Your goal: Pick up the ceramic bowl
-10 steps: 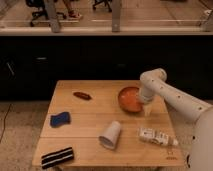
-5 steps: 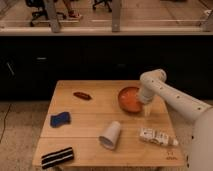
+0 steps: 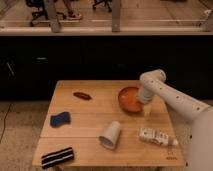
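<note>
One set of fingers (image 3: 146, 110) hangs at the ceramic bowl's (image 3: 128, 100) right rim, grip unclear.

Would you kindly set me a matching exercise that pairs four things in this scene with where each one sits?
Things:
1. ceramic bowl
2. white cup
3. blue object
4. claw

Places:
A. lying on its side, front middle of the table
B. at the bowl's right edge
C. picture-left part of the table
D. back right part of the table

Pairs: 1-D, 2-A, 3-C, 4-B
</note>
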{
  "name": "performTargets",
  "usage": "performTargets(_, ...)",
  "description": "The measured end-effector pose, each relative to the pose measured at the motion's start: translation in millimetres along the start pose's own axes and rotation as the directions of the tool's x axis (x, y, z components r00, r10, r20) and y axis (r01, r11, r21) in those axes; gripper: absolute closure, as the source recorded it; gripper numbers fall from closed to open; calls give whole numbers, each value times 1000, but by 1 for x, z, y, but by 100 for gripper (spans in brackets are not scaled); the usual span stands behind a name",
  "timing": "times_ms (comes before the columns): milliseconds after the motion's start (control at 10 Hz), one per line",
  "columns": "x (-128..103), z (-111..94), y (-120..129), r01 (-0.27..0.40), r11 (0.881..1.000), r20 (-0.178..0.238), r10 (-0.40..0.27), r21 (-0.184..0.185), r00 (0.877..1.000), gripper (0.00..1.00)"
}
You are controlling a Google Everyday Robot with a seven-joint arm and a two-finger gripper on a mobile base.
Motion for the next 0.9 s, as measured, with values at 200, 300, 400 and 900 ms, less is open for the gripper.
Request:
performTargets(200, 1, 2, -1, 4, 1000, -1, -4, 1, 1000, 31)
performTargets(300, 1, 2, -2, 6, 1000, -1, -6, 3, 1000, 36)
performTargets(400, 1, 3, -2, 8, 1000, -1, -8, 3, 1000, 43)
performTargets(900, 1, 5, -6, 20, 1000, 5, -20, 5, 1000, 94)
